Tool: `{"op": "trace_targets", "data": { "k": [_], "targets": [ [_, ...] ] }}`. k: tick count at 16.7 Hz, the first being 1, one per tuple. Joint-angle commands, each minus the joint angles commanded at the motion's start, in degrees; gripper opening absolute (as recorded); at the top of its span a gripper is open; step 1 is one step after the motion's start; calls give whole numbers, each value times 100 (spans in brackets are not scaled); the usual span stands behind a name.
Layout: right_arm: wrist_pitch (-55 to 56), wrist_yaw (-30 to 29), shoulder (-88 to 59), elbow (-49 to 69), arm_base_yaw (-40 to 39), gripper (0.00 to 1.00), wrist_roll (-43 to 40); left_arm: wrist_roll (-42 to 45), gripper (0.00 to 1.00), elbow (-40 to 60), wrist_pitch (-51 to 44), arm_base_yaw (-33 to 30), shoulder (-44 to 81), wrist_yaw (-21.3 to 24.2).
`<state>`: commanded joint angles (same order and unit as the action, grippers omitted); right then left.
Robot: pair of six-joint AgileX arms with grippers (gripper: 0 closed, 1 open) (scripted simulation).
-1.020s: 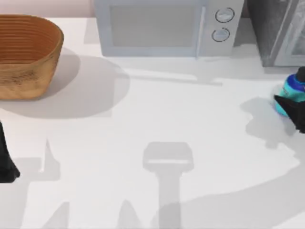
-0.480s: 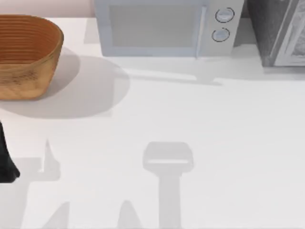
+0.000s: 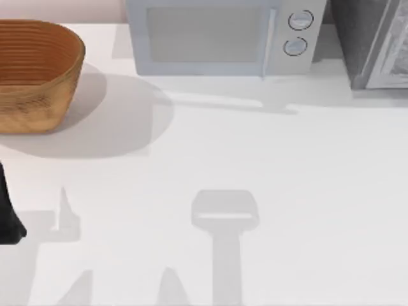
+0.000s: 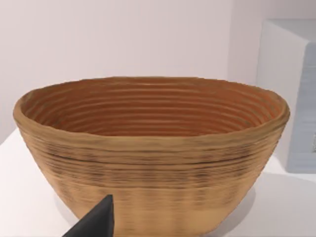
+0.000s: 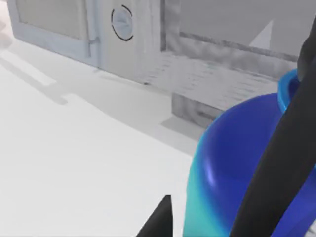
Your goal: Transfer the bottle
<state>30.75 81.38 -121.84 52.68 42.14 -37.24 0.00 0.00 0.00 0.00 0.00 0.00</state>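
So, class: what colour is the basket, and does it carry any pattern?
The basket is tan-brown wicker with horizontal ribbed bands, its inside more orange; the left wrist view shows it best.

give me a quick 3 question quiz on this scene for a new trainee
1. True or false: the wicker basket sits at the table's far left, with the microwave to its right.
2. Which tool has the bottle between its fingers: A) left, B) right?
3. Fill in: in the left wrist view, the basket's inside holds ____.

Key: 1. true. 2. B: in the right wrist view the right tool has dark fingers on either side of the bottle; the left tool is parked at the table's left edge. 3. nothing.
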Motion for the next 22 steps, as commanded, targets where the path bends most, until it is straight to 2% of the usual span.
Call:
{"op": "trace_targets", "data": {
  "k": [3,11,17,22],
  "targets": [
    [523,-93,-276,-31,-125,0,391,0,100,0,0,0,0,0],
    [2853,-677,-998,-57,-722,0,1815,0,100,0,0,0,0,0],
    [3065,-753,-1031,-41,-797,0,1949,0,100,0,0,0,0,0],
    [3065,-753,-1031,-41,-797,38,1949,0,100,0,0,0,0,0]
  ]
}}
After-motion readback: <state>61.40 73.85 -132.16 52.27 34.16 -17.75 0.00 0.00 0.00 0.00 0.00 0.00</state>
